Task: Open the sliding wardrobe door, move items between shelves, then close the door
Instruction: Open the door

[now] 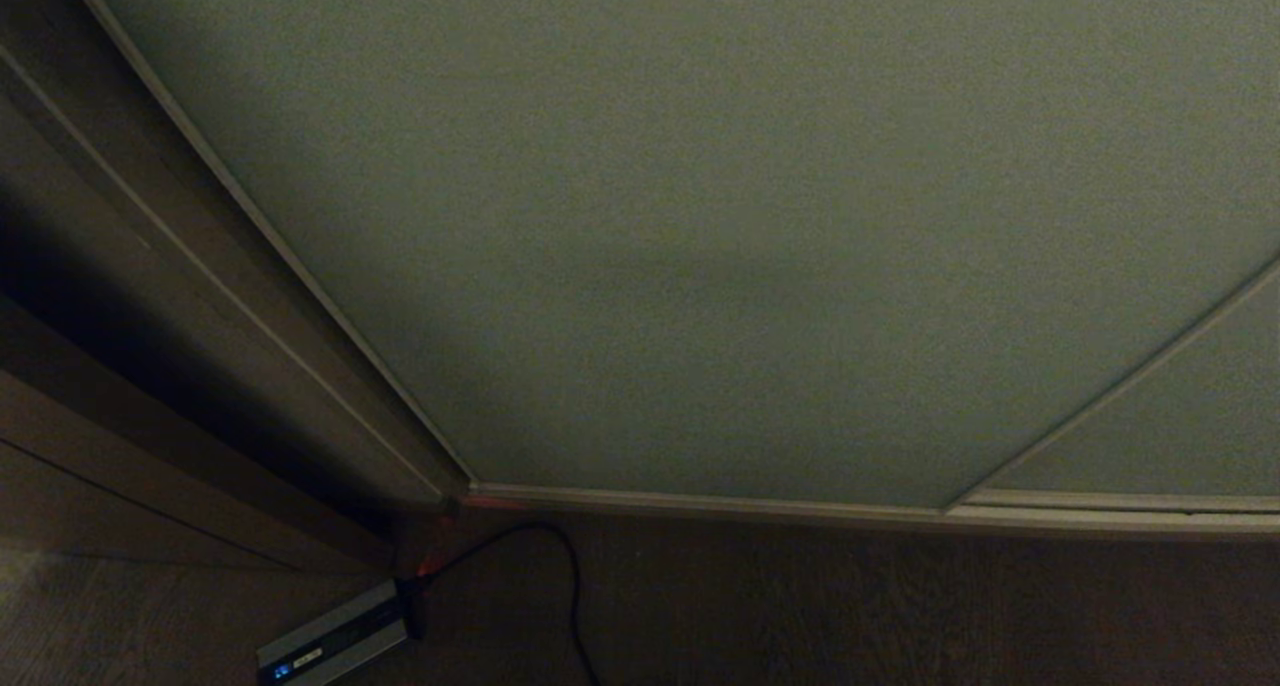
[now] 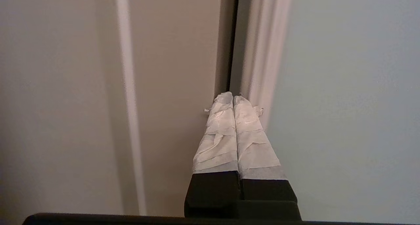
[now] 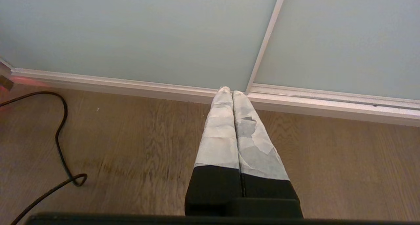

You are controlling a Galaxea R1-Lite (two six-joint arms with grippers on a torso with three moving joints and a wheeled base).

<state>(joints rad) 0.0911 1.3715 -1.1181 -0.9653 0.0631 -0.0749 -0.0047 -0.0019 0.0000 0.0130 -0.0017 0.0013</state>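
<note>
The sliding wardrobe door point(image 1: 720, 226) is a big pale grey-green panel with a thin off-white rim, and it fills the head view. Neither arm shows in the head view. My left gripper point(image 2: 233, 95) is shut and empty. Its taped tips sit at the dark narrow gap between the door's pale edge rim point(image 2: 262, 54) and the beige side frame point(image 2: 170, 71). My right gripper point(image 3: 229, 90) is shut and empty, hanging over the wood floor and pointing at the bottom rail point(image 3: 328, 102) of the sliding wardrobe door point(image 3: 131, 31). The items and the shelves are hidden.
A second door panel point(image 1: 1180, 416) overlaps at the right. A black cable point(image 1: 570, 586) and a small grey device point(image 1: 330, 646) lie on the wood floor point(image 1: 900, 616) at the lower left. The brown side wall point(image 1: 120, 296) stands to the left of the wardrobe.
</note>
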